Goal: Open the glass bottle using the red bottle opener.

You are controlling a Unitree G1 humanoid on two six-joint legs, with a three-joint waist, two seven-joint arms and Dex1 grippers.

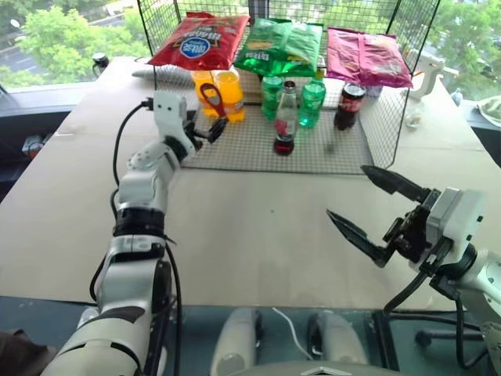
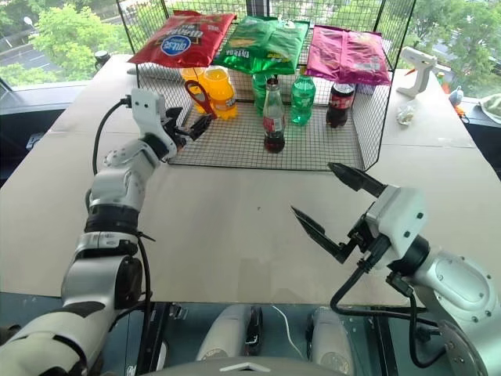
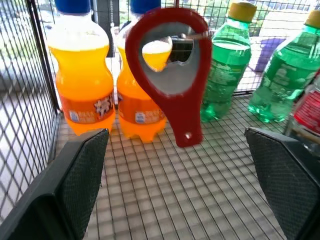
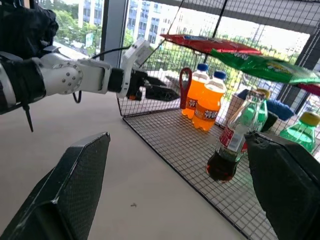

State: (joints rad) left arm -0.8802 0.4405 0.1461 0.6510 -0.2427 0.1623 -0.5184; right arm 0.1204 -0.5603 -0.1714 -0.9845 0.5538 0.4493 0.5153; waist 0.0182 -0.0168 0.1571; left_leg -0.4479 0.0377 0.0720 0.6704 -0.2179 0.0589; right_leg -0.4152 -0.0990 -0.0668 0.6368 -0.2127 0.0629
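I see the glass bottle (image 1: 285,119) standing upright on the wire floor of the mesh rack (image 1: 344,153), near the rack's front edge and about the middle of its width, with dark cola low inside and a red label on its body. At about ten o'clock from it the red bottle opener (image 1: 210,100) hangs with its loop head up and short handle down, clear of the mesh floor, just in front of the two orange soda bottles (image 1: 221,95). Behind the glass bottle, at eleven and one o'clock, stand two green plastic bottles (image 1: 311,99); at about two o'clock stands a dark cola bottle (image 1: 348,106) with a black cap. On the rack's top lie three snack bags: a red bag (image 1: 199,41), a green bag (image 1: 280,45) and a pink bag (image 1: 366,56).

My left gripper (image 1: 213,129) is at nine o'clock from the glass bottle, at the rack's front left corner, its fingers spread wide and holding nothing; in the left wrist view the opener hangs between and beyond the two pads (image 3: 80,175), not touching them. My right gripper (image 1: 376,213) hovers over the bare table (image 1: 258,227) at about five o'clock from the bottle, well apart from the rack, fingers spread wide and empty. A white glue gun (image 2: 417,66) lies on the table beyond the rack's right side.
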